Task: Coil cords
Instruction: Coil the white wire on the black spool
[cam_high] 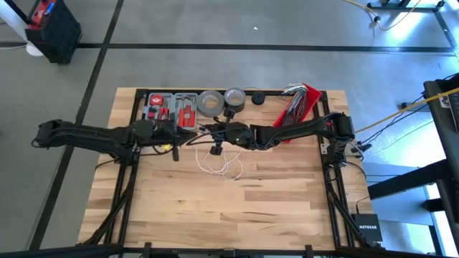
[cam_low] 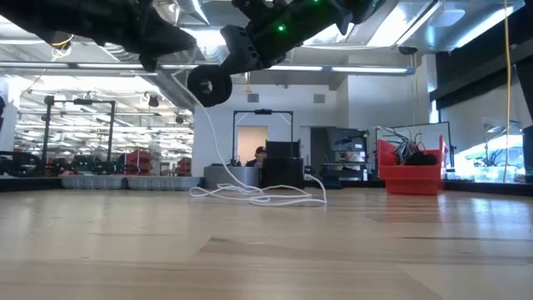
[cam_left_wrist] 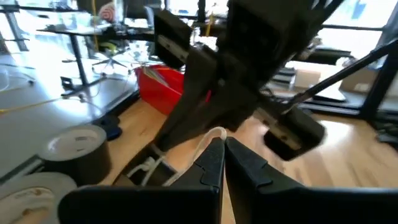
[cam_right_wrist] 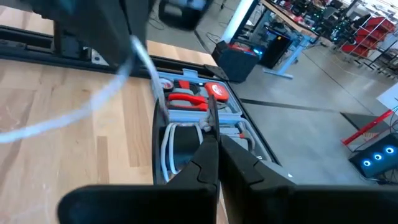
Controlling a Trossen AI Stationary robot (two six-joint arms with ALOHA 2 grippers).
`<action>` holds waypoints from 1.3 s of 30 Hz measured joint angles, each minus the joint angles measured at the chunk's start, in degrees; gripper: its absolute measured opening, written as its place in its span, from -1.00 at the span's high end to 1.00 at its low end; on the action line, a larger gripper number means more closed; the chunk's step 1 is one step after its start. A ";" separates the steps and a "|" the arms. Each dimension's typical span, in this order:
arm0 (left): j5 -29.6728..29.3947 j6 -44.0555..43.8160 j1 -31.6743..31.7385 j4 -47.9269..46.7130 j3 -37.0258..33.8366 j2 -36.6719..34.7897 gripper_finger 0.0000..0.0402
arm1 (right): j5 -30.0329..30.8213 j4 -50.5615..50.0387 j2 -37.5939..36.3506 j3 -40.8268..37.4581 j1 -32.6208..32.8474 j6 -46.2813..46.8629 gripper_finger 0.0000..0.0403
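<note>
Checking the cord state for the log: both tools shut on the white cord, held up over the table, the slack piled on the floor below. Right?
Not the floor. The low view shows the slack of the white cord lying on the table. Otherwise right: left tool and right tool are both shut on it, raised above the table.

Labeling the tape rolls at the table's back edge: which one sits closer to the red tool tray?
The larger grey tape roll. It sits right beside the red tool tray, while the smaller grey tape roll lies on its far side, toward the small black disc.
</note>
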 joint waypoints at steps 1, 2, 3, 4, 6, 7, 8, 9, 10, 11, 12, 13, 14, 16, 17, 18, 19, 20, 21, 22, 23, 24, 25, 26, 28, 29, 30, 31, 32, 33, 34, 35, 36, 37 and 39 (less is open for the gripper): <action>-0.24 0.14 0.01 1.07 0.00 1.27 0.97 | -0.01 0.03 0.00 0.00 0.00 0.00 0.97; -0.30 0.26 0.01 2.05 0.00 2.50 0.97 | 0.01 0.05 0.00 0.00 0.00 0.02 0.97; -0.29 0.24 -0.01 2.76 0.00 3.72 0.97 | 0.01 0.07 0.00 0.00 0.00 0.03 0.97; -0.28 0.19 -0.03 3.24 0.00 4.85 0.97 | 0.01 0.07 0.00 0.00 0.00 0.14 0.97; -0.28 0.08 -0.06 4.42 0.00 7.06 0.97 | -0.01 0.14 0.00 0.00 0.00 0.39 0.97; -0.28 0.08 -0.06 4.85 0.00 8.13 0.97 | 0.01 0.53 0.00 0.00 0.00 0.65 0.97; -0.28 0.03 -0.04 5.56 0.00 9.20 0.97 | -0.01 1.26 0.00 0.00 0.00 0.98 0.97; -0.28 -0.02 -0.05 6.42 0.00 10.37 0.97 | -0.01 1.99 0.00 0.00 0.00 1.26 0.97; -0.28 -0.01 -0.16 7.16 0.00 11.40 0.97 | -0.01 2.56 0.00 0.00 0.00 1.52 0.97; -0.28 0.01 -0.29 7.63 0.00 12.27 0.97 | -0.02 3.07 0.00 0.00 0.01 1.70 0.97; -0.29 0.03 -0.43 8.35 0.00 13.21 0.97 | -0.05 3.36 0.00 0.00 0.03 1.89 0.97; -0.30 0.06 -0.61 9.25 0.00 14.09 0.97 | -0.04 3.62 0.00 0.00 0.04 2.03 0.97; -0.30 0.04 -0.69 9.79 0.00 14.76 0.97 | -0.03 4.09 0.00 0.00 0.05 2.37 0.97; -0.30 0.26 -0.69 9.95 0.00 16.10 0.97 | -0.05 5.70 0.00 0.00 0.11 2.97 0.97; -0.30 0.66 -0.67 9.86 0.00 16.63 0.97 | -0.08 6.58 0.00 0.00 0.11 3.07 0.97; -0.37 1.39 -0.66 9.77 0.00 17.14 0.97 | -0.07 7.52 0.00 0.00 0.12 3.14 0.97; -0.39 1.71 -0.57 9.78 0.00 17.55 0.97 | -0.07 8.43 0.00 0.00 0.19 3.16 0.97; -0.40 2.02 -0.52 9.80 0.00 17.94 0.97 | -0.07 9.38 0.00 0.00 0.54 3.18 0.97; -0.48 2.51 -0.52 9.84 0.00 18.41 0.97 | -0.05 10.15 -0.05 0.00 0.82 3.21 0.97; -0.48 2.95 -0.52 9.83 0.00 18.69 0.97 | -0.03 10.49 -0.32 0.00 0.95 3.17 0.97; -0.49 3.22 -0.52 9.79 0.00 18.90 0.97 | -0.03 11.06 -0.48 0.00 1.33 3.17 0.97; -0.54 3.54 -0.52 9.90 0.01 19.14 0.97 | 0.00 11.35 -0.87 0.00 1.67 3.15 0.97; -0.52 3.99 -0.52 9.93 0.04 19.21 0.97 | 0.15 11.18 -1.40 0.00 1.96 3.08 0.97; -0.52 4.55 -0.52 9.93 0.04 19.21 0.97 | 0.39 11.17 -1.81 0.00 2.38 2.86 0.97; -0.45 5.21 -0.52 9.91 0.11 19.19 0.97 | 0.75 10.82 -2.98 -0.02 3.06 2.68 0.97; -0.44 5.71 -0.54 9.83 0.11 19.19 0.97 | 1.03 10.95 -3.53 -0.02 3.43 2.64 0.97; -0.33 5.91 -0.62 9.72 0.11 19.19 0.97 | 1.37 11.26 -3.94 -0.02 3.87 2.50 0.97; -0.24 6.06 -0.62 9.23 0.10 19.19 0.97 | 1.86 11.71 -4.43 -0.02 4.36 2.17 0.97; -0.21 6.08 -0.65 8.38 0.02 19.22 0.97 | 2.34 12.57 -4.81 0.03 4.81 1.44 0.97; -0.18 6.10 -0.62 7.86 0.00 19.42 0.97 | 3.03 12.92 -5.42 0.08 5.23 0.85 0.97; -0.05 6.16 -0.62 6.82 -0.04 19.58 0.97 | 3.65 13.59 -5.88 0.11 5.67 0.00 0.97; -0.06 6.46 -0.62 6.19 -0.13 19.54 0.97 | 4.16 14.49 -6.18 0.11 6.02 -0.54 0.97; -0.08 7.02 -0.60 6.46 -0.06 19.63 0.97 | 4.46 15.40 -6.46 0.11 6.33 -1.23 0.97; -0.08 7.69 -0.52 6.54 0.04 20.07 0.97 | 4.54 16.08 -6.67 0.11 6.66 -1.87 0.97; -0.14 8.83 -0.47 6.06 0.03 20.82 0.97 | 4.51 17.90 -6.99 0.11 7.02 -3.00 0.97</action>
